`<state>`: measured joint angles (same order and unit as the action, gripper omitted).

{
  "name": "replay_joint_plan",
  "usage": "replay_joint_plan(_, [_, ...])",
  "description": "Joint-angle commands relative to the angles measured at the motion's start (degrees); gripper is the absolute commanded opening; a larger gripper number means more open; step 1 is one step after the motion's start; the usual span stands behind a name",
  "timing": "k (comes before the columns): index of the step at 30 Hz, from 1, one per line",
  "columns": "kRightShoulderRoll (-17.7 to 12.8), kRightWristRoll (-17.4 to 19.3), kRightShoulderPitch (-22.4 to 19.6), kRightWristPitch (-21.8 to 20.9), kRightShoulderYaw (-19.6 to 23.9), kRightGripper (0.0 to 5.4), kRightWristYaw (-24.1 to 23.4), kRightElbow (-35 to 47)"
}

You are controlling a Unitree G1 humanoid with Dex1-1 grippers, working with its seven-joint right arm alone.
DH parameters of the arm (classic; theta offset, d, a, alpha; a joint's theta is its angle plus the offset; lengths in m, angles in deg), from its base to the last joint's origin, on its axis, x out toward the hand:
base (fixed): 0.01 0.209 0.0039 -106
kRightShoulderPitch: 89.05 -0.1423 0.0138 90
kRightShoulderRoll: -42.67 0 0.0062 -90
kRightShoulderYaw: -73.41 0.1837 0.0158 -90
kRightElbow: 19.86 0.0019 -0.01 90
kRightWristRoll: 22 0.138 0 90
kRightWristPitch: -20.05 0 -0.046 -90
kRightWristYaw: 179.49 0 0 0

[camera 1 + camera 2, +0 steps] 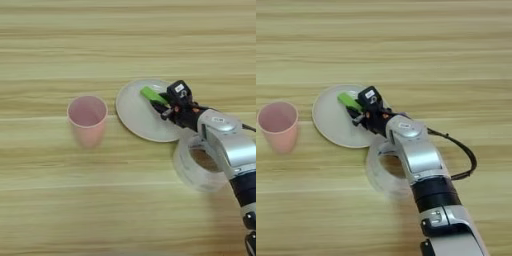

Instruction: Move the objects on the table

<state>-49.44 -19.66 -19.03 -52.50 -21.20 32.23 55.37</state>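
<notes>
Green bar [151, 95] sits at the tool [161, 104], above the white plate [132, 112], probably for placing there. I cannot tell if the tool really pinches it. Clear tape roll [192, 167] waits on the bench [125, 45].

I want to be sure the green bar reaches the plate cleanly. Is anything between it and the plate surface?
Nothing visible. The green bar sits at the right gripper, already over the white plate, whose surface nearby looks bare.

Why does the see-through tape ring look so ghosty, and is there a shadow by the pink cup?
In the left eye view the tape roll is clear, so the table's wood shows through it and only its pale edges stand out. In the right eye view the arm hides part of it. The pink cup casts only a faint, soft shadow near its base; the light looks even, with no strong glare.
</notes>
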Motion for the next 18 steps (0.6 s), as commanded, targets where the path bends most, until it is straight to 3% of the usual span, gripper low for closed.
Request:
replay_joint_plan(1, [-0.7,-0.1,-5.2,-0.9,0.6,1.54,-0.5,0.9])
replay_joint_plan(13, [-0.5,-0.3,-5.2,-1.3,0.8,2.9,-0.7,0.4])
replay_joint_plan(18, [-0.9,0.9,-5.3,-1.2,2.8,3.49,-1.4,3.4])
